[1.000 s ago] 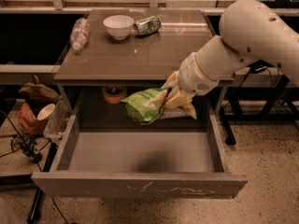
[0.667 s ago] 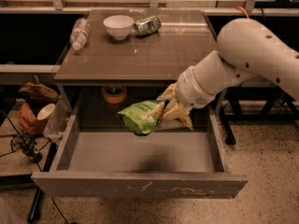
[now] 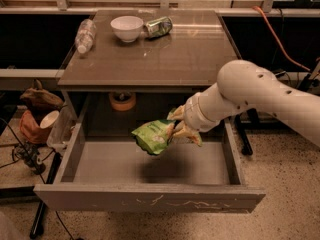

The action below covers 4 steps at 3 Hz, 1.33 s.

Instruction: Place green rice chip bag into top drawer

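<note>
Single camera view looking down on an open drawer. The top drawer (image 3: 200,167) is pulled out toward the lower edge of the frame. Its flat grey floor is exposed and its scratched front panel runs across the bottom.

The white arm (image 3: 260,91) enters from the right of the frame and reaches leftward over the drawer. Its end effector (image 3: 176,129) sits at centre frame, above the rear half of the drawer floor. It is clamped on the right-hand edge of the green rice chip bag (image 3: 153,137), with the yellowish fingers (image 3: 193,135) drawn together around the crinkled material.

The bag hangs to the left of the end effector, lifted clear of the floor and tilted. A dark shadow (image 3: 161,169) lies on the drawer floor beneath it.

The counter (image 3: 160,64) fills the upper centre of the frame. It carries three things:
- a white bowl (image 3: 126,28) near the far edge;
- a green-silver can (image 3: 159,27) lying on its side just right of the bowl;
- a clear plastic bottle (image 3: 85,35) lying at the left edge.

A roll of tape (image 3: 122,101) rests inside the drawer, at its left rear. A brown bag (image 3: 37,99) stands at the left of the frame.
</note>
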Each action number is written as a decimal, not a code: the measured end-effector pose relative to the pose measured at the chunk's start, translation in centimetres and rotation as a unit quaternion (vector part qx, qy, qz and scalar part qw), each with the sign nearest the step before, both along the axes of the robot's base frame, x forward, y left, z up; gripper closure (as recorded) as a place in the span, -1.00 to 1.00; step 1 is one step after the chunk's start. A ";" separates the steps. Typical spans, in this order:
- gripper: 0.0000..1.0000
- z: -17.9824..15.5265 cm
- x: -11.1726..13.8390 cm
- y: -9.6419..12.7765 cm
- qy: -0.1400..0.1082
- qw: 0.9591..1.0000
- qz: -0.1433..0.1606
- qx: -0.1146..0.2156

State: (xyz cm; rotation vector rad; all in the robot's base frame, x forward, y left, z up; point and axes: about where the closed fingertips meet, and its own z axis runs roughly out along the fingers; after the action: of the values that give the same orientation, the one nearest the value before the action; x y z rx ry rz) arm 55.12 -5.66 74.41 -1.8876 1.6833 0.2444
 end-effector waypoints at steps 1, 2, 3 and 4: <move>1.00 -3.1 1.8 -0.4 -0.024 0.999 -0.030 -0.026; 1.00 -5.4 3.0 0.0 -0.026 0.999 -0.036 -0.031; 1.00 -7.5 3.5 1.5 0.010 1.000 -0.004 -0.015; 1.00 -9.1 3.4 2.5 0.040 0.999 0.024 -0.003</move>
State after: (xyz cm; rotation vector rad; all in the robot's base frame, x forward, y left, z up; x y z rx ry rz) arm 58.48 -3.16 65.35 -1.9480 1.6932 0.3399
